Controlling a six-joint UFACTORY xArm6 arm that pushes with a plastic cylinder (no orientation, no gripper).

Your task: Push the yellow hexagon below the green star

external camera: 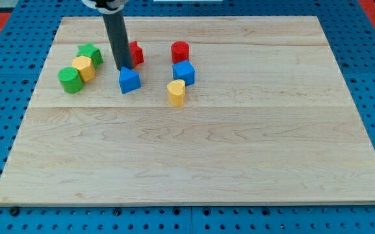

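The yellow hexagon (84, 67) sits at the view's upper left, just below and left of the green star (90, 53) and touching it. A green cylinder (70, 80) lies against the hexagon's lower left. My tip (123, 67) stands to the right of the hexagon, apart from it, at the top edge of a blue triangular block (129, 80). The rod hides part of a red block (135, 53) behind it.
A red cylinder (181, 50), a blue cube (183, 72) and a yellow heart-shaped block (176, 92) stand in a column right of the tip. The wooden board (200, 156) lies on a blue pegboard surround.
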